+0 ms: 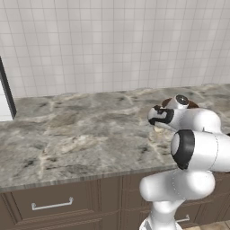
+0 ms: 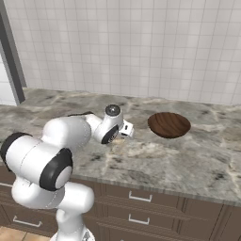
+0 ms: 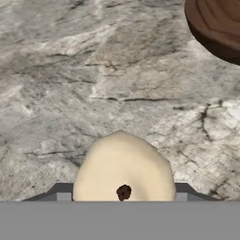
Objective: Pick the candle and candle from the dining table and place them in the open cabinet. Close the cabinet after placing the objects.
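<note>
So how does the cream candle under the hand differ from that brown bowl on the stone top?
The cream candle is pale and domed, with a dark wick spot; the brown bowl is dark wood-toned and wide and shallow. The candle sits right between the gripper fingertips, while the bowl stands apart, off to one side. The bowl looks clearly broader. Both rest on the dining table.

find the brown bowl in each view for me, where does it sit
Left base view: the brown bowl peeks out at the right, mostly behind the arm's wrist.
Right base view: right of centre on the stone counter, just right of the wrist.
Hand view: top right corner, cut by the edge.
Shared landmark: the cream candle below the gripper, near the bowl.
</note>
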